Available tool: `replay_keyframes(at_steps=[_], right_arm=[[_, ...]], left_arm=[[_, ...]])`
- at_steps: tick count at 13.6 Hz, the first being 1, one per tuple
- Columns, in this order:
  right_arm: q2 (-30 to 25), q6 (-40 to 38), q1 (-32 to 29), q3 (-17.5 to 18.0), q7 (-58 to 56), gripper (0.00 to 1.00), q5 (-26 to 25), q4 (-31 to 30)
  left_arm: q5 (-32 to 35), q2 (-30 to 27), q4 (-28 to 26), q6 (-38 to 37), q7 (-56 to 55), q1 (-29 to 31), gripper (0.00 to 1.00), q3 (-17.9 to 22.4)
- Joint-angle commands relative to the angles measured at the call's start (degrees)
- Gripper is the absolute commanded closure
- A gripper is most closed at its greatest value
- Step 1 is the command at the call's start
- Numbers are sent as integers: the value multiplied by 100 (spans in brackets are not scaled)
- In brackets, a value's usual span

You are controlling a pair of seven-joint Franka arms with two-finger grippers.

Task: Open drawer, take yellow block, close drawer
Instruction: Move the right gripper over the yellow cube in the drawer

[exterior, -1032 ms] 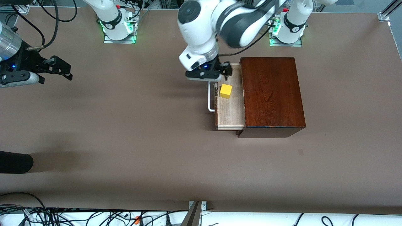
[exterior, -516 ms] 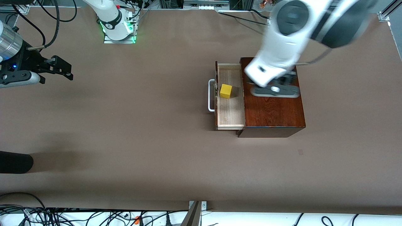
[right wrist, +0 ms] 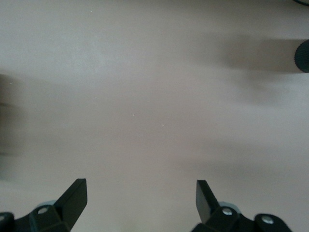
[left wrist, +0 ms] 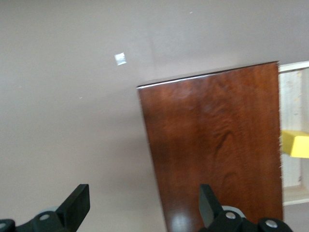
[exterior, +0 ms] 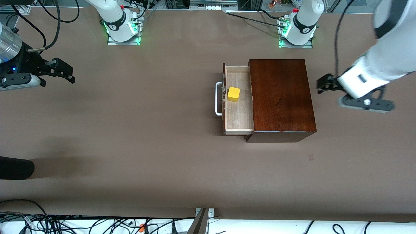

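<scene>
We see the right end effector point(right wrist: 141, 198) hanging over bare brown tabletop point(right wrist: 145, 96), its two dark fingers point(right wrist: 75, 195) spread wide with nothing between them. At about two o'clock, a rounded black object point(right wrist: 303, 55) is cut off by the frame's edge. Soft shadows point(right wrist: 251, 53) band the tabletop beside it, and another shadow lies at nine o'clock.

No legible text, labels, brand marks, numbers or signs in any view. Round dark emblems on the arm bases point(exterior: 114, 25) are too small to read. Small pale square patch on the table point(left wrist: 120, 59) carries no readable marking.
</scene>
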Motion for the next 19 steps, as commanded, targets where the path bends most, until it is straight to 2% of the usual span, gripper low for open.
replay_keyframes(at_steps=[1,3,6,8,10,12,15,17,19], right_arm=[[-75,25,-10,14,62,0,-44,-58],[-23,130,-10,22,-8,0,-52,-67],[240,551,297,93,-17,0,-53,-32],[276,526,368,102,-26,0,-9,4],[381,168,534,128,-17,0,26,-31],[566,-79,894,137,-122,0,35,-5],[706,295,1596,321,-465,0,53,143],[1092,665,2228,347,-439,0,36,354],[1592,842,2897,348,-326,0,18,836]], left_arm=[[-63,-942,-1291,660,314,-187,0,420],[-36,-1234,-1786,1066,323,-179,0,517],[-36,-1174,-1700,988,446,-91,0,508],[-36,-1173,-1700,901,455,-91,0,508],[-54,-1174,-1691,786,455,-82,0,526],[-62,-1174,-1682,777,455,-47,0,526],[-71,-1174,-1691,751,455,-47,0,517],[-71,-1174,-1682,619,455,-47,0,517],[-71,-1174,-1682,610,464,-47,0,517]])
